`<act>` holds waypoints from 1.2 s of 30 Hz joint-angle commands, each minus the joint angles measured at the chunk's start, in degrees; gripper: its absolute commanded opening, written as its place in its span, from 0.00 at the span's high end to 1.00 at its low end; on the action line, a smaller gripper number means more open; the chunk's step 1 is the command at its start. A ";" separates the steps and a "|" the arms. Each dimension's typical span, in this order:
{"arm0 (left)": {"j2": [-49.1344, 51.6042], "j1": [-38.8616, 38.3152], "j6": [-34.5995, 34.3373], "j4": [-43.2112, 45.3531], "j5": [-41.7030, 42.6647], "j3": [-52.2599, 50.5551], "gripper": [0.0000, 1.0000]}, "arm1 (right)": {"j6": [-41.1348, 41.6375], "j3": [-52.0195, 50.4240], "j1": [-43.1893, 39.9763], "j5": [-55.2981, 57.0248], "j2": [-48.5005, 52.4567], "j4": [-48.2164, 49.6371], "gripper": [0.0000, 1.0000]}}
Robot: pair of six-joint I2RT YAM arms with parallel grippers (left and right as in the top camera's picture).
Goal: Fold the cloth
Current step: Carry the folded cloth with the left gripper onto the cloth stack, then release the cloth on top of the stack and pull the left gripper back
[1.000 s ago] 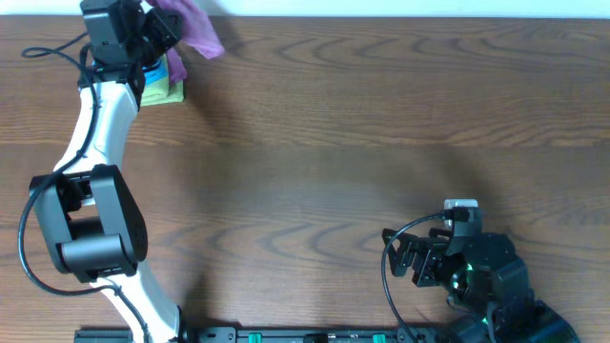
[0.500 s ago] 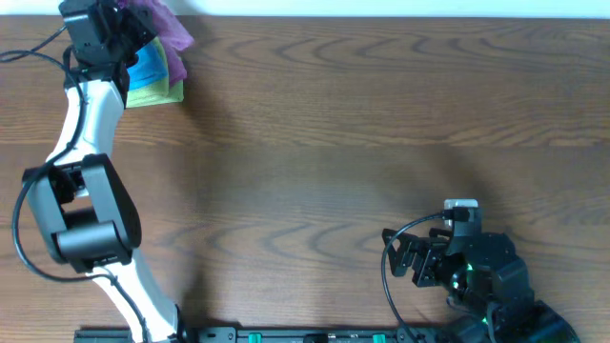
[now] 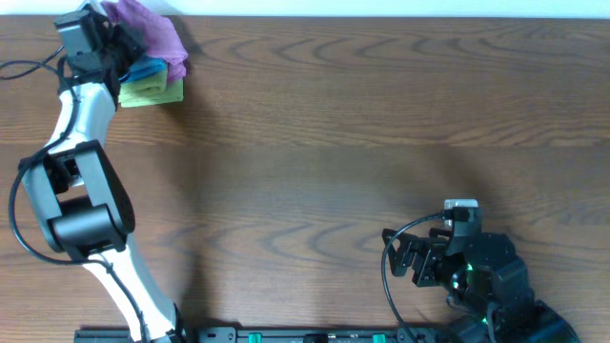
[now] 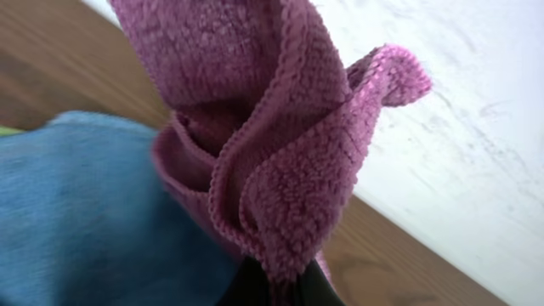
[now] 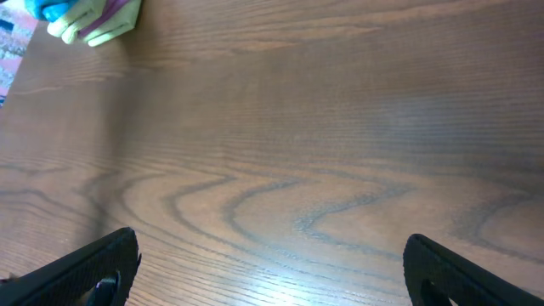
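The purple cloth [image 3: 151, 32] is bunched up at the far left corner of the table, hanging over the blue folded cloth [image 3: 145, 70]. My left gripper [image 3: 122, 40] is shut on the purple cloth; in the left wrist view its folds [image 4: 272, 144] rise straight out of the closed fingertips [image 4: 280, 287]. My right gripper [image 3: 412, 259] sits near the front right of the table, open and empty; its two fingers [image 5: 102, 263] show wide apart over bare wood in the right wrist view.
A yellow-green folded cloth [image 3: 152, 91] lies under the blue one at the far left. The blue cloth [image 4: 76, 212] fills the lower left of the left wrist view. The table's far edge [image 3: 381, 15] meets a white wall. The stack [image 5: 89, 21] shows far off in the right wrist view.
My left gripper has carried the purple cloth leftward along the far edge, from right of the stack to over it. The right arm has not moved.
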 commanded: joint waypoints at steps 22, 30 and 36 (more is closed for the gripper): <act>-3.74 5.14 8.61 -16.81 2.73 1.73 0.94 | 0.35 -0.42 -0.13 0.39 -0.11 -0.07 0.01; -6.23 6.86 10.45 -20.17 -0.02 1.73 0.76 | 0.35 -0.42 -0.13 0.37 -0.11 -0.07 0.01; -6.23 6.88 10.45 -21.59 0.00 1.73 0.47 | 0.35 -0.42 -0.13 0.37 -0.11 -0.07 0.01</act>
